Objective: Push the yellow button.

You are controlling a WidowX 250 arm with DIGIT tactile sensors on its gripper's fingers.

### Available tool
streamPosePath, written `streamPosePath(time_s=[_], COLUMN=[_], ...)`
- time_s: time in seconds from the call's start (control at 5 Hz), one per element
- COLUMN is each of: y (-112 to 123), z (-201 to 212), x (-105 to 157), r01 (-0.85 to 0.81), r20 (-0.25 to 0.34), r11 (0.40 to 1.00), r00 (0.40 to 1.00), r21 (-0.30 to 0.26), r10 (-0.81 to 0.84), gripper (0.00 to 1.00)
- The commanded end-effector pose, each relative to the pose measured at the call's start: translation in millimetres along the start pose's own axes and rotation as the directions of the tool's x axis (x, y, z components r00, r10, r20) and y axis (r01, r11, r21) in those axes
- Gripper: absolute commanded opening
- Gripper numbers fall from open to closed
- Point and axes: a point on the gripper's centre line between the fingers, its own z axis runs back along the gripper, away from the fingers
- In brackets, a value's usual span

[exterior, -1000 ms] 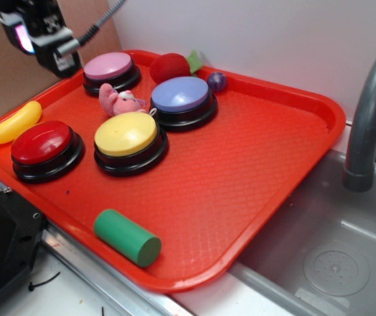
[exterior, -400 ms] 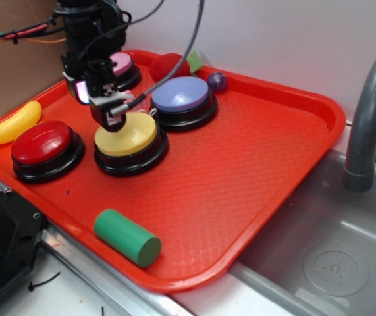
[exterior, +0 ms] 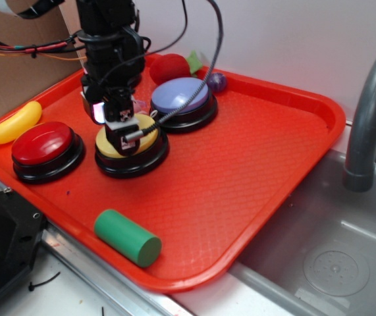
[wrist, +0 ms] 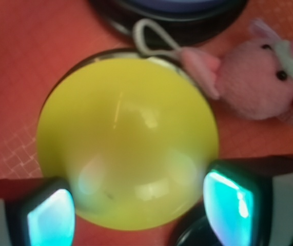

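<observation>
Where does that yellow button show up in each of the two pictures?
Exterior view: the yellow button sits left of centre on the red tray, partly hidden under the gripper.
Wrist view: the yellow button fills the middle of the picture.
Shared landmark: the purple button just behind it, at the wrist view's top edge.

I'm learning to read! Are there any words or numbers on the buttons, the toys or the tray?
None: no words, numbers or signs can be read in either view.
The yellow button, red button, purple button, green cylinder, pink plush toy and red tray are plain.
</observation>
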Motion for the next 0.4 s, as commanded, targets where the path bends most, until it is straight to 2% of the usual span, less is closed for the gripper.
streamPosePath(time_s=[0.0, 0.2], y=[-0.3, 3.4], z=[31.7, 56.7], x=[-5.0, -10.5], r01=[-0.033, -0.07], r20=[0.06, 0.068], r11=[0.999, 0.997], r00=[0.998, 0.995], r21=[0.013, 0.038], r10=[0.032, 0.068], gripper=[1.0, 1.0])
